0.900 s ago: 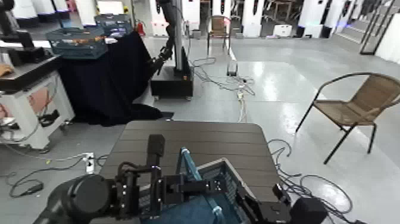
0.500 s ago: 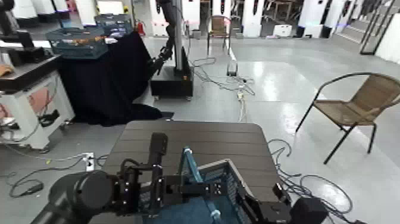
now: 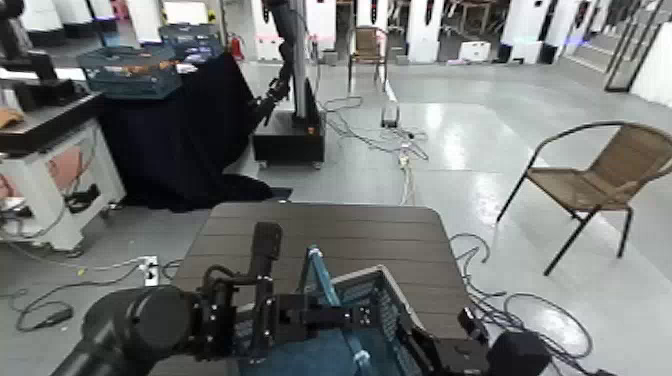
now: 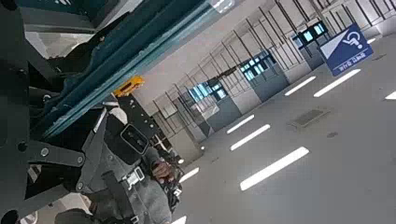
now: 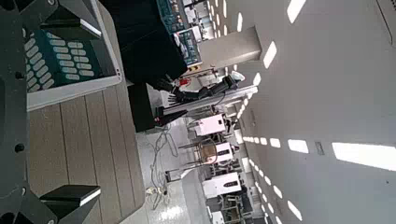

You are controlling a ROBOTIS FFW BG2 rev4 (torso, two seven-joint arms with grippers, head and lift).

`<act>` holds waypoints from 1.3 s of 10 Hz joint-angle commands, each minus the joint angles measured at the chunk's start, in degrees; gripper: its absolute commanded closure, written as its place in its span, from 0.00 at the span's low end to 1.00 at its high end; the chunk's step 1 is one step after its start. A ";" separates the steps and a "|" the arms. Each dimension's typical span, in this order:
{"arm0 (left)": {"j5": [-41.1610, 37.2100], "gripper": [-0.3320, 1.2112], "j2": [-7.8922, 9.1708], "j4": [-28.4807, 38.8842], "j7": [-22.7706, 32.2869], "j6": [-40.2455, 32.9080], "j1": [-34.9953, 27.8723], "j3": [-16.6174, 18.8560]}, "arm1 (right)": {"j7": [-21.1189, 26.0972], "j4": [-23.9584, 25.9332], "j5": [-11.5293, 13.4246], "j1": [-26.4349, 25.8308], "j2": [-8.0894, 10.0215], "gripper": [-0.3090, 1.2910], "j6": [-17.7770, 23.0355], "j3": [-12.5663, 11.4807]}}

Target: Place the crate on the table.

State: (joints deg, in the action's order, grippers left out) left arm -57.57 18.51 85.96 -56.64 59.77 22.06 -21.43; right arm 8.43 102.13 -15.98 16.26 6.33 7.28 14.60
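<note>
**A:** What is cut off or hard to make out?

**B:** In the head view the grey-blue rectangular plastic crate with lattice sides (image 3: 375, 320) runs off the lower edge, so only its far end shows. The left claw (image 3: 262, 300) reaches over the crate's left side to the blue handle bar and the right claw (image 3: 440, 352) sits at its right corner, both crowded by black arm parts; I cannot tell whether either one is wide, narrow or clamped. The left wrist view shows mostly ceiling lights and a teal slanted surface, and the fingers there cannot be read.

**A:** And the right wrist view?

**B:** It shows 2 dark finger ends (image 5: 70, 201) at the picture's edges with brown planks between them, and the crate's pale rim and blue lattice (image 5: 65, 61) close by. Whether they touch the crate is not clear.

**A:** Describe the surface and the room.

**B:** The dark brown desk with a slatted plank top and rounded corners (image 3: 330, 235) stands on a pale glossy floor strewn with cables (image 3: 400, 150). To the left is a black-draped table (image 3: 180, 130) carrying a darker teal mesh crate (image 3: 130, 70). A wicker chair with a black metal frame (image 3: 600, 175) stands to the right, and a black robot base with an arm (image 3: 288, 110) is behind the desk.

**A:** Where is the crate, and how does it look?

**B:** It is over the desk's near edge, between the 2 arms. Its thin light-blue handle bar (image 3: 318, 275) stands up, and the inside floor is blue. Whether it rests on the planks cannot be seen.
</note>
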 commanded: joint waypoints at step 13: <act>5.45 0.97 -7.08 -34.37 -7.34 -10.56 17.23 -6.35 | 0.00 -0.53 -0.28 -0.52 -0.09 0.28 0.71 0.78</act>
State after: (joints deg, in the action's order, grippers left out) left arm -52.29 11.52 52.38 -63.93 49.41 39.01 -27.70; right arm 8.43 101.60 -16.26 15.73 6.24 7.98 15.30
